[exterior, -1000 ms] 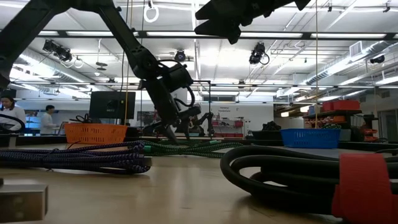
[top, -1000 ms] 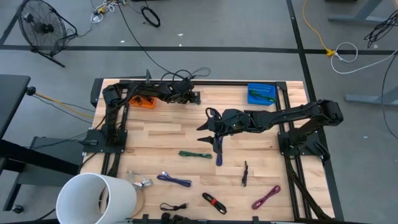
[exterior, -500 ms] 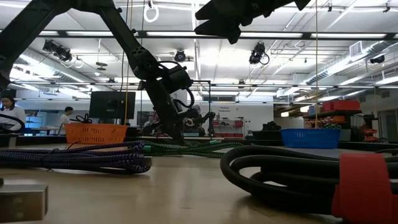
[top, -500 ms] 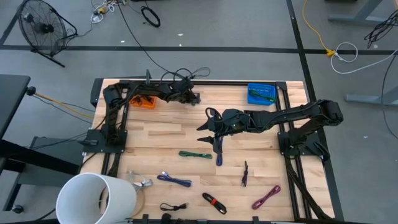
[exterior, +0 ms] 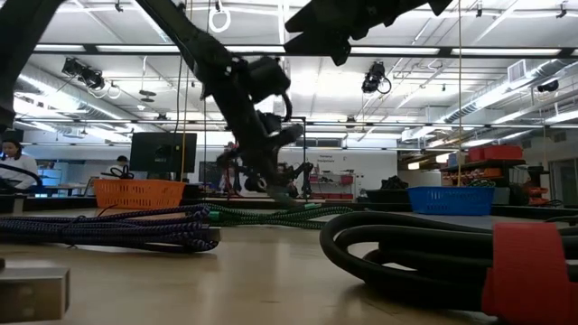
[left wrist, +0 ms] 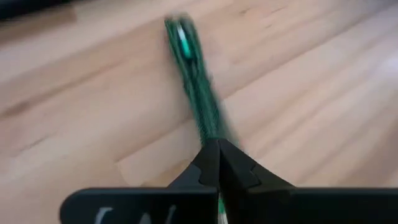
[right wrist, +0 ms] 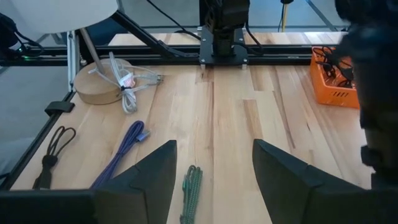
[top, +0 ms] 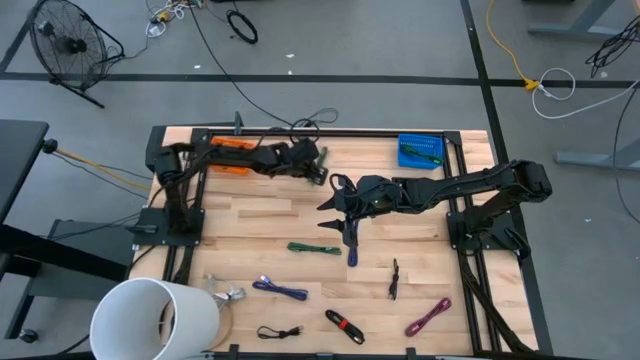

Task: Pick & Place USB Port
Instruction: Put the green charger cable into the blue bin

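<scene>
At the near left corner we see a white cylinder (top: 155,318). At the far left an orange basket (top: 226,144) shows partly under the left arm, which reaches rightward along the far side of the table (top: 250,215).

The left gripper (top: 317,168) sits over the far middle of the table. In its wrist view the fingers are pressed together on a USB cable (left wrist: 193,87), green and blurred, which runs out ahead of the tips over bare wood. In the low view this gripper (exterior: 271,183) hangs just above the tabletop.

Nearer to us, about mid-table, a green cord (top: 314,248) lies flat, apart from both grippers. A purple cable (top: 280,290) lies nearer again, to its left.

Just right of the left gripper and a little nearer, the right gripper (top: 340,205) is held over the middle of the table, pointing left. Its wrist view shows the fingers (right wrist: 155,177) spread apart with nothing between them, and the green cord (right wrist: 191,185) lies on the wood below. In the low view it (exterior: 336,29) is well above the table.

A blue bin (top: 419,151) stands at the far right.
</scene>
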Motion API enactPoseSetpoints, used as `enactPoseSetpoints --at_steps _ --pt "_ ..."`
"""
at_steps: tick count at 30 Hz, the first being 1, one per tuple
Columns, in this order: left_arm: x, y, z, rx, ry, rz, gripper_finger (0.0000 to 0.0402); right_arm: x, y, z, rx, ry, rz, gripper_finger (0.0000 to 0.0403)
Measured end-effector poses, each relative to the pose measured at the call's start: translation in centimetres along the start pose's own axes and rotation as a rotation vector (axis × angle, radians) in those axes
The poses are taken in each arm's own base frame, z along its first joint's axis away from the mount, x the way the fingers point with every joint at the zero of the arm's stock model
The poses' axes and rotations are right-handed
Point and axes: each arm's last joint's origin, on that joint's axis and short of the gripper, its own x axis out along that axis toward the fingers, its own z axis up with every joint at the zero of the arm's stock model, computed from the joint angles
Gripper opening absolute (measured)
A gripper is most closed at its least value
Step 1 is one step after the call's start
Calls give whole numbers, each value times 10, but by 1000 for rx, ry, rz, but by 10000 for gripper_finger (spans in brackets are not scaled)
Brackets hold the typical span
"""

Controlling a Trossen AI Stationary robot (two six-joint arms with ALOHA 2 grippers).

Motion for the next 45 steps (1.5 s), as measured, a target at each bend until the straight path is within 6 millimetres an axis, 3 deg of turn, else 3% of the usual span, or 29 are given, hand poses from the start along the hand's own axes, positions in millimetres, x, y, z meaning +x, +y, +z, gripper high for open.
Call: enactPoseSetpoints --at_steps 7,10,16,23,31,36,45 --pt "-46 -21 0 108 -93 15 1 0 0 -1 0 6 0 212" --pt "-54 -23 4 127 -126 9 2 0 0 0 -7 5 0 212" --pt "-32 -6 5 138 -72 78 40 0 0 0 -4 2 0 212" --pt "-3 14 8 86 14 38 123 0 0 0 -9 1 0 212" --pt "10 9 4 107 35 -51 209 0 0 0 -12 0 0 212" --pt "15 3 -3 136 36 -40 231 0 0 1 -13 -10 0 212" --pt "35 7 -14 158 63 6 233 0 0 1 -13 -13 0 212"
